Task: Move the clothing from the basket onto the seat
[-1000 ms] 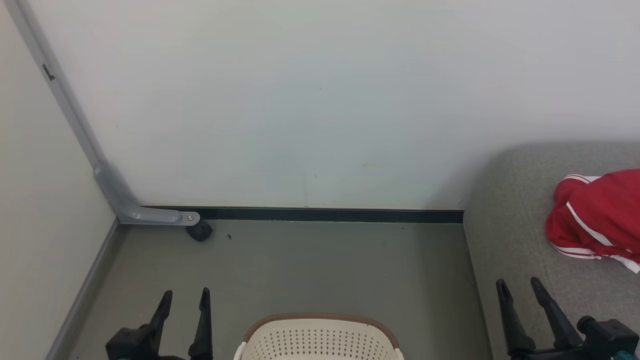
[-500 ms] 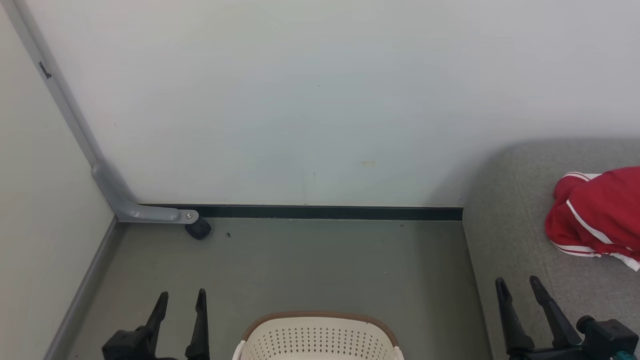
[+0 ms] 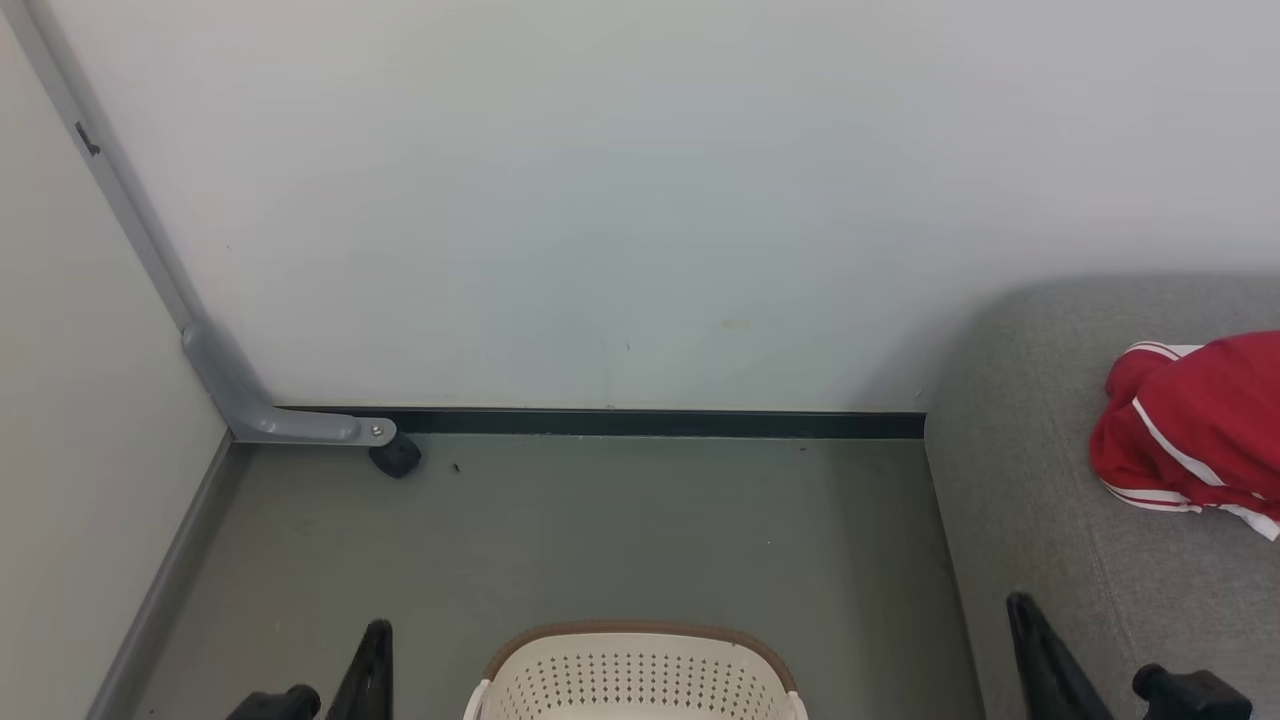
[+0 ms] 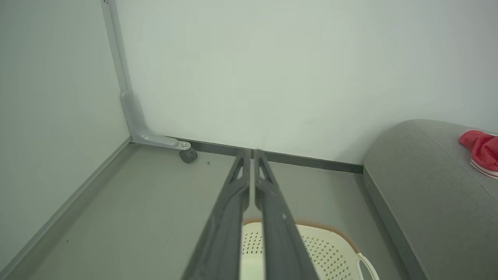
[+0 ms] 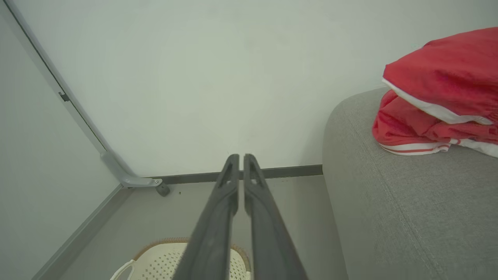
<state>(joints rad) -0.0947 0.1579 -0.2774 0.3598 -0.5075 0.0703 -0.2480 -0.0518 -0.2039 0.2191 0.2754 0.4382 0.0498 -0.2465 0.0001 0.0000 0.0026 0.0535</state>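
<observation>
Nearest the robot, the left gripper [image 4: 251, 152] and the right gripper [image 5: 241, 157] both hang low and hold nothing. On each, the two dark fingers [image 4: 233, 202] lie together with only a thin slit between them.

The basket [image 3: 640, 634] stands on the floor [image 3: 600, 530] between the two grippers. The pictures show its perforated far wall and brown rim, but not its bottom. That is the first risk: I cannot tell whether a garment is left inside, so calling the job finished could be wrong.

If another reach is needed, fingers pressed together would likely prod the cloth rather than pinch it. A tip could also snag a hole or the rim of the light plastic basket and drag or tip it.

Beyond and to the right, the seat [image 3: 1020, 480] has a rounded corner beside the bare floor. Cloth let go too near that curve would probably slide off.

Farther along the seat lies the clothing [image 3: 1190, 430], well apart from the basket and near the wall [image 3: 640, 200]. It is a rumpled bright red heap, folded over itself, with thin white stripes and a white-trimmed hem trailing toward the front. In the head view it runs out of the picture at the right, so its full extent is hidden.

The fabric looks soft and slick. More dropped on top may slump the pile.
</observation>
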